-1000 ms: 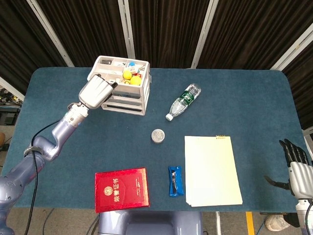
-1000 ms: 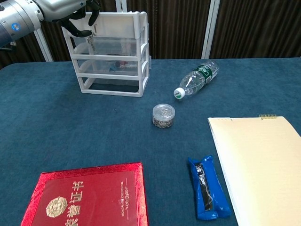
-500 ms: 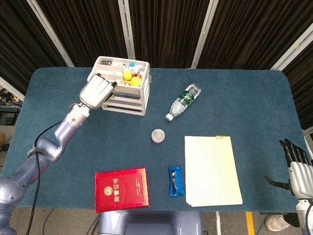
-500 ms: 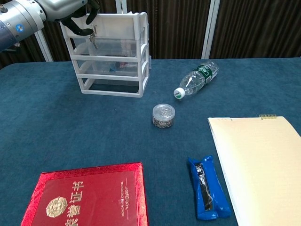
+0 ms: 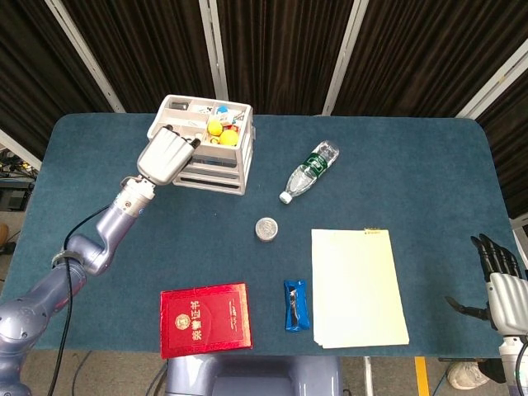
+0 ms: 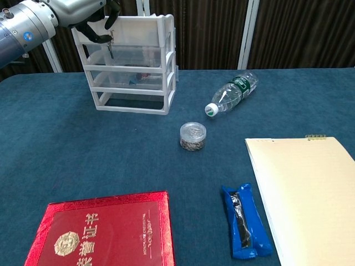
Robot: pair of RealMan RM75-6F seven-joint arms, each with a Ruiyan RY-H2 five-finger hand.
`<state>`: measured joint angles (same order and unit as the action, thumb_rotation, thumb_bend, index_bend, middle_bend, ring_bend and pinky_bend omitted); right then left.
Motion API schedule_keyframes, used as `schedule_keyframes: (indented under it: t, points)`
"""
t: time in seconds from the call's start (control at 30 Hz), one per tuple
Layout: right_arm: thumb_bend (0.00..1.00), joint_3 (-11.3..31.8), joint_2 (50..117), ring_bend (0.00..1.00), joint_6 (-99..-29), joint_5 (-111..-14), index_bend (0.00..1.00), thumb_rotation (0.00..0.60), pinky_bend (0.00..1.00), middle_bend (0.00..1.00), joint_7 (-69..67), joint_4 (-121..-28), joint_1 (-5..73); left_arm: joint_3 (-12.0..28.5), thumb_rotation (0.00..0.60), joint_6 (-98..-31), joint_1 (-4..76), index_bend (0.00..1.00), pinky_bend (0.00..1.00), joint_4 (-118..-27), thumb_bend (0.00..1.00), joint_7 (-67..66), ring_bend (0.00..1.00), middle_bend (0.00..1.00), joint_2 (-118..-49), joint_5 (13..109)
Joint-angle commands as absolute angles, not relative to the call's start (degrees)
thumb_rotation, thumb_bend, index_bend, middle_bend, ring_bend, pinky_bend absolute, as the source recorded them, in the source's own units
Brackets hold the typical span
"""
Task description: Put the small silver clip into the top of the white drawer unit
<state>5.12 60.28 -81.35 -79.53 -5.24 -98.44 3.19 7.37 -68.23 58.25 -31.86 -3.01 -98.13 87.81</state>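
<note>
The left hand (image 6: 93, 19) is up at the front left corner of the white drawer unit (image 5: 216, 161), fingers curled around what looks like the small silver clip (image 6: 110, 44), which dangles just in front of the top tier; it's tiny, so hard to be sure. On the table: one red booklet (image 5: 205, 319), one round tin (image 5: 266, 228), one blue packet (image 5: 296, 304), one bottle (image 5: 308, 172), one notepad (image 5: 357, 286). The right hand (image 5: 500, 283) is over the table's front right corner, fingers apart, holding nothing.

I'm seeing even, bright overhead light in both views, with only soft, short shadows on the desk (image 5: 412, 165). Glare glints off the water bottle (image 6: 233, 93) and the red booklet (image 6: 102, 233). Both pictures are sharp; the dark curtains (image 5: 280, 49) swallow detail.
</note>
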Motion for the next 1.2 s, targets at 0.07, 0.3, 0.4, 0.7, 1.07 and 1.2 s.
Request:
schedule_keyframes:
  t: [0.07, 0.3, 0.4, 0.7, 1.07, 1.2]
  points:
    - [0.03, 5.11, 60.25, 0.0, -81.33, -79.56, 0.02, 0.6, 0.0, 0.0, -5.3, -98.44, 3.19, 7.66, 0.6, -68.41, 58.47, 0.48, 0.78, -32.0, 0.19, -3.45, 0.87, 1.0, -98.18, 87.65]
    - [0.03, 5.07, 60.21, 0.0, -81.4, -79.73, 0.02, 0.6, 0.0, 0.0, -5.37, -98.51, 3.18, 8.39, 0.6, -68.96, 58.63, 0.49, 0.78, -32.21, 0.14, -4.46, 0.88, 1.0, -98.31, 87.08]
    - [0.03, 5.03, 60.18, 0.0, -81.42, -79.77, 0.02, 0.6, 0.0, 0.0, -5.4, -98.53, 3.15, 8.78, 0.6, -69.16, 58.55, 0.49, 0.78, -32.24, 0.13, -5.03, 0.88, 1.0, -98.55, 86.64]
    - [0.03, 5.02, 60.18, 0.0, -81.26, -79.68, 0.02, 0.6, 0.0, 0.0, -5.53, -98.43, 3.19, 10.41, 0.6, -73.57, 56.27, 0.51, 0.76, -37.86, 0.13, -4.05, 0.86, 0.97, -97.25, 85.32]
    - [0.03, 4.8, 59.97, 0.0, -80.76, -79.95, 0.02, 0.6, 0.0, 0.0, -5.36, -98.11, 3.41, 8.88, 0.6, -84.91, 42.02, 0.44, 0.56, -67.54, 0.11, -10.86, 0.61, 0.64, -88.1, 81.74]
    - [0.03, 4.73, 59.8, 0.0, -80.32, -79.6, 0.02, 0.6, 0.0, 0.0, -4.73, -97.96, 3.54, 5.73, 0.6, -87.64, 35.43, 0.39, 0.44, -80.4, 0.12, -14.67, 0.46, 0.47, -83.91, 79.99]
